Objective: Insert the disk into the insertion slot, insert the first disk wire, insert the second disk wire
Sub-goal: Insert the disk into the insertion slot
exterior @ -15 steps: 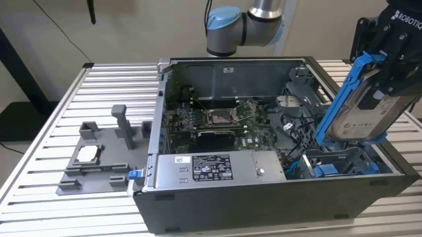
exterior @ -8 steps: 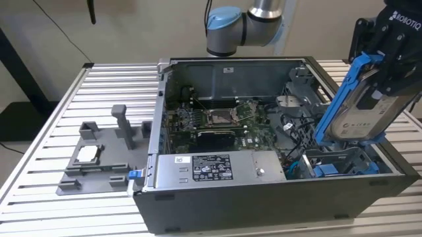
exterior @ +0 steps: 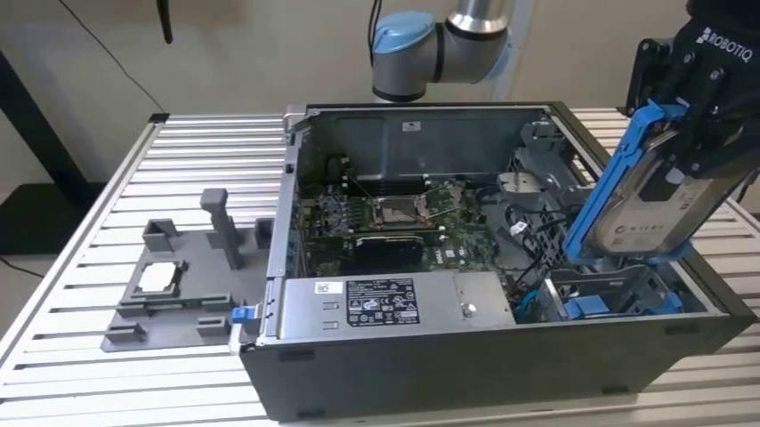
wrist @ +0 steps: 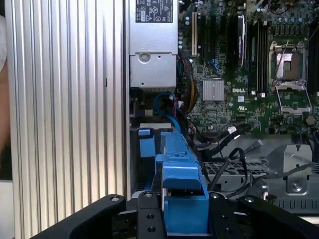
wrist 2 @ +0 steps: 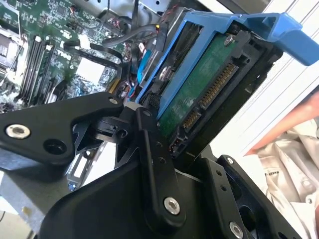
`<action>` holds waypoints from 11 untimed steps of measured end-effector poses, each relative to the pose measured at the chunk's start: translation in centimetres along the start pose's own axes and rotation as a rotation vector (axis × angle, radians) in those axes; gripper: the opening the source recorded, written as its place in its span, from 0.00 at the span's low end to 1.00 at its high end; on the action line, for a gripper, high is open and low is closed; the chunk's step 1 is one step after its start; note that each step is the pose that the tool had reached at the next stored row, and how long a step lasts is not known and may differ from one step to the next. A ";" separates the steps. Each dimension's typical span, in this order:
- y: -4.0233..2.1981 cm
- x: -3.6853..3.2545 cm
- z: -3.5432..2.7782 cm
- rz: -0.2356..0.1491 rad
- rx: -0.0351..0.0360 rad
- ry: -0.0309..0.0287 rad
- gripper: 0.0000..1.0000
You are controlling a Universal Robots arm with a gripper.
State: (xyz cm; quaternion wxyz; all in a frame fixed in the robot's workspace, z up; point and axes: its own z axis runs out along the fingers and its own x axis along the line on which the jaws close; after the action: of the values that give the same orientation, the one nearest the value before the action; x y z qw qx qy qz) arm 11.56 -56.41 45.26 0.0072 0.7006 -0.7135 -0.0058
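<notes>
In the exterior view my gripper [exterior: 700, 107] hangs over the case's right front corner, shut on the disk [exterior: 647, 205]. The disk is silver with a pale label and sits in a blue carrier. It is tilted steeply, with its lower end just above the insertion slot [exterior: 618, 289], a dark grey cage with blue tabs. The second wrist view shows the disk's green board [wrist 2: 199, 94] and connectors clamped between the black fingers [wrist 2: 149, 144]. In the first wrist view the blue carrier [wrist: 182, 184] rises edge-on from my gripper [wrist: 182, 219]. A blue cable [wrist: 169, 107] and black cables [wrist: 234, 164] lie near the cage.
The open computer case stands on a slatted aluminium table [exterior: 202, 142], with the power supply [exterior: 380, 302] along its front and the motherboard [exterior: 392, 222] behind. A grey printed fixture [exterior: 190, 285] with upright posts lies at the exterior view's left. Pale clothing of a person [wrist 2: 294, 169] is beside the case.
</notes>
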 end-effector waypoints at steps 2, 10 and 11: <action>0.00 0.01 0.22 0.000 0.0000 -0.0001 0.33; -0.02 0.01 1.11 0.000 0.0000 0.0001 0.33; -0.02 0.01 1.19 0.000 0.0000 0.0000 0.33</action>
State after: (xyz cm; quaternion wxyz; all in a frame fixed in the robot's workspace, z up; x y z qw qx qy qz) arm 11.56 -56.43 44.07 0.0072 0.7006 -0.7135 -0.0058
